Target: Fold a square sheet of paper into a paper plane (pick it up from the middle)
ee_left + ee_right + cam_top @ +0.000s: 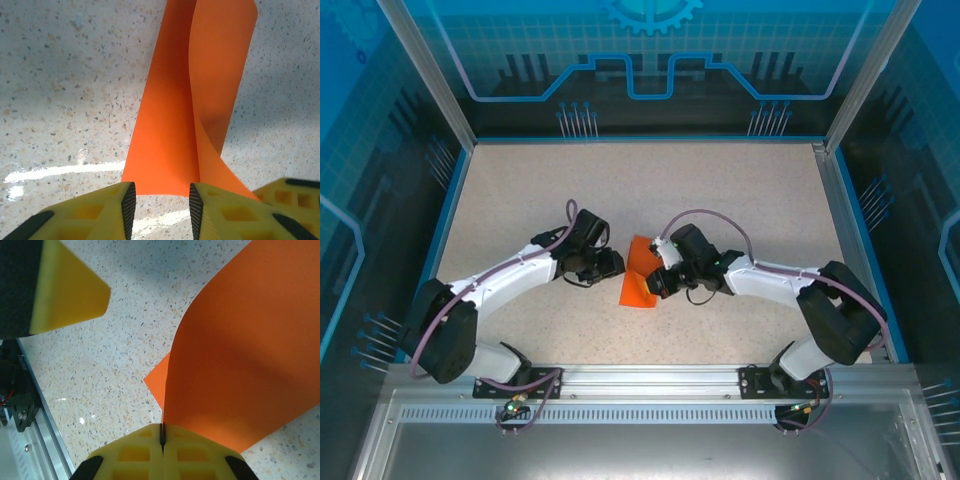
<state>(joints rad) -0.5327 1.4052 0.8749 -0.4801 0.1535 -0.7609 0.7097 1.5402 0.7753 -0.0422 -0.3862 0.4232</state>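
Your right claw (162,434) pinched tight on edge of orange sheet (240,370), sheet curving up out of closed jaws. Your left claw (161,200) jaws parted, narrow gap, near edge of sheet lying just ahead of gap, nothing clamped. Sheet partly folded, one flap lifted and curled, rest flat on speckled bench (720,190), mid-bench between both claws. Both arms stretched low and inward, elbows out, wrists facing each other across sheet
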